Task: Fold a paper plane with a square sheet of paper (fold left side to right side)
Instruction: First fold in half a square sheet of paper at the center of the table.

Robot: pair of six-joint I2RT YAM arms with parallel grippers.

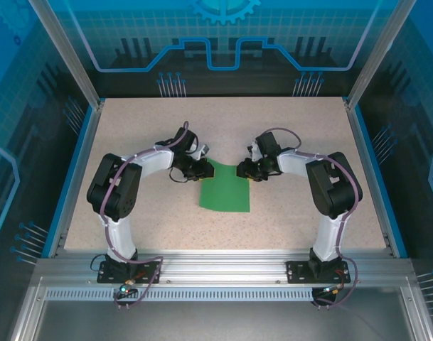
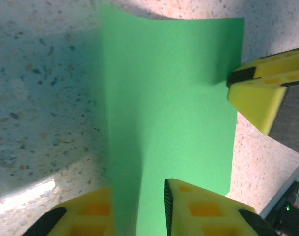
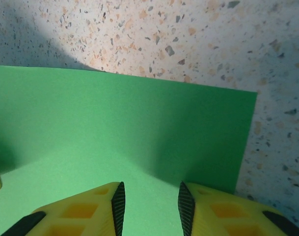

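Note:
The square sheet of paper is plain green and lies on the speckled table in the middle, between the two arms. My left gripper is at its far left corner. In the left wrist view its yellow fingers stand apart, and a raised, blurred strip of the sheet runs up between them with a gap on the right side. My right gripper is at the far right corner. Its jaws are apart over the flat green sheet, with nothing between the pads. One right finger meets the sheet's edge.
The speckled tabletop is bordered by a blue rim on the left and right. An aluminium rail with both arm bases runs along the near edge. Bare table lies all around the sheet.

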